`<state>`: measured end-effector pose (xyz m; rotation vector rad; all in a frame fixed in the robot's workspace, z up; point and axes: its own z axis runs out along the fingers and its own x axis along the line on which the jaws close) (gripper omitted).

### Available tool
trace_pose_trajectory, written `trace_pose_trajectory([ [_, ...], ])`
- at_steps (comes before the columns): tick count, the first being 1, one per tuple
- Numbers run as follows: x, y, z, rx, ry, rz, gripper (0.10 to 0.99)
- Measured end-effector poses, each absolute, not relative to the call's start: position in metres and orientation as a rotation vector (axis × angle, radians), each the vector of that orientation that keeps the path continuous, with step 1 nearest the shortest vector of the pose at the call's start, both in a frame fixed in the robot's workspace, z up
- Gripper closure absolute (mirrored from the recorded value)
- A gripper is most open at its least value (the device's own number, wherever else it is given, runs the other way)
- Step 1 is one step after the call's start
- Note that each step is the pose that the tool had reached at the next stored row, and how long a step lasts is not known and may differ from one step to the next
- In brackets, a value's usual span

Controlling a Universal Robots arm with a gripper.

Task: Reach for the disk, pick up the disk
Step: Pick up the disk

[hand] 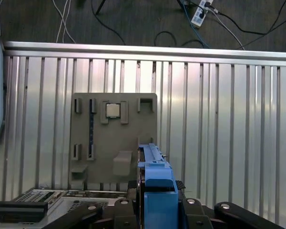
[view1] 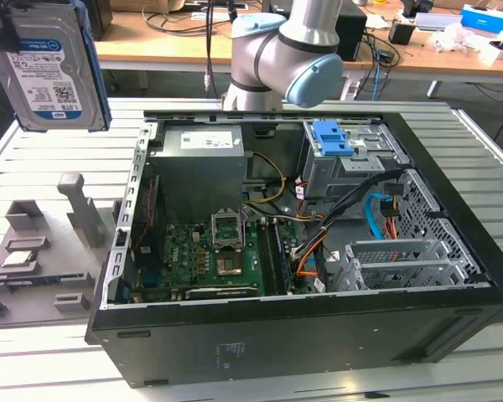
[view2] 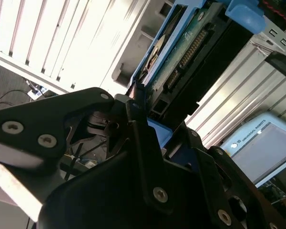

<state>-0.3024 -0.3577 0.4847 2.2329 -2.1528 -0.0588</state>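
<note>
The gripper [view2: 142,109] has its jaws clamped on the disk [view1: 52,65], which hangs upright in the air at the exterior view's upper left, label facing the camera, well above the ribbed metal table [view1: 42,159]. In the second wrist view the black jaws close on the drive's edge, its green circuit board and connector row showing between blue side rails. In the first wrist view the disk [hand: 155,188] appears edge-on, a blue rail rising between the gripper's black links.

Below it on the table lies a grey fixture tray [hand: 115,138] with a small square chip [hand: 113,110] seated in one pocket. Beside the tray, toward the exterior view's right, an open computer case [view1: 302,276] lies on its side, motherboard, cables and a blue latch piece [view1: 332,137] exposed. Desks with clutter and floor cables lie beyond the table.

The arm's grey-and-blue elbow joint [view1: 281,54] stands behind the case.
</note>
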Motion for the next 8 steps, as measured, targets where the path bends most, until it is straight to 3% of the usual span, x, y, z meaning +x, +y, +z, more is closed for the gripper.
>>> trace_pose_trajectory([
  [8,-0.271,-0.357,0.485,2.233,-2.153,-0.059,0.718],
])
